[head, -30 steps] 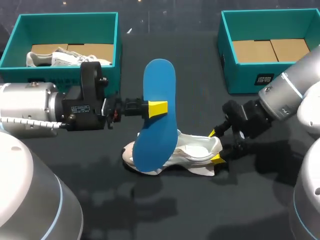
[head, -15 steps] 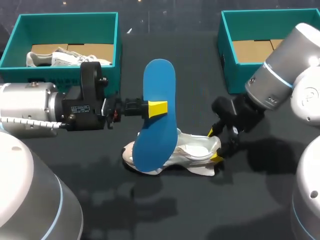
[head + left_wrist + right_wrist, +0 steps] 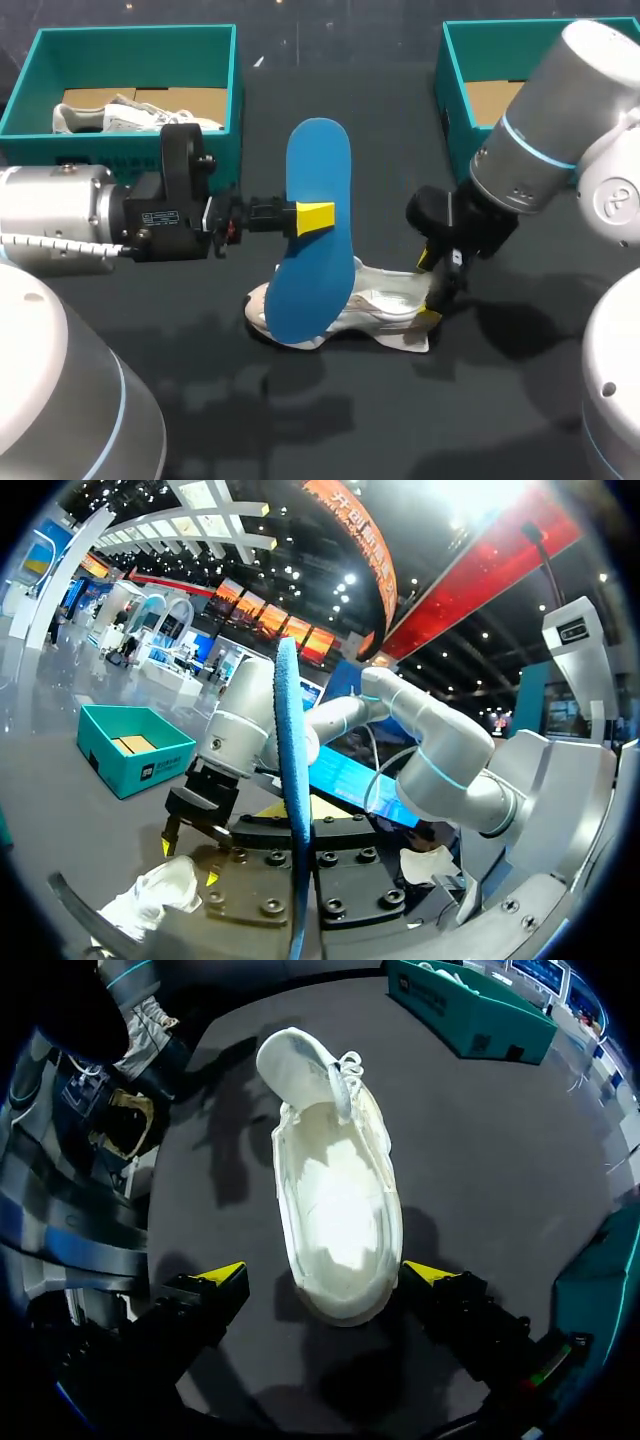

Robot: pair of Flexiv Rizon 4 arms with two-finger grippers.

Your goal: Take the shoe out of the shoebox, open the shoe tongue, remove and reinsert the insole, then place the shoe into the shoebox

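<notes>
Left gripper point(image 3: 315, 217) pinches blue insole point(image 3: 318, 230) upright, over toe end of white shoe point(image 3: 335, 1200) | shoe lies on table point(image 3: 200, 400), heel between right gripper point(image 3: 325, 1274) fingers, spread, toe pointing away | we judge reinsertion needs insole's long axis tipped down along shoe's

Light falls from overhead onto the dark table point(image 3: 330, 430), even and moderately bright in the head view. Soft, blurred-edged shadows pool under the shoe point(image 3: 385, 300) and spread toward the near edge. In the right wrist view the shoe's white lining glares, nearly washed out. In the left wrist view, ceiling lamps flare hard behind the insole point(image 3: 292, 810).
</notes>
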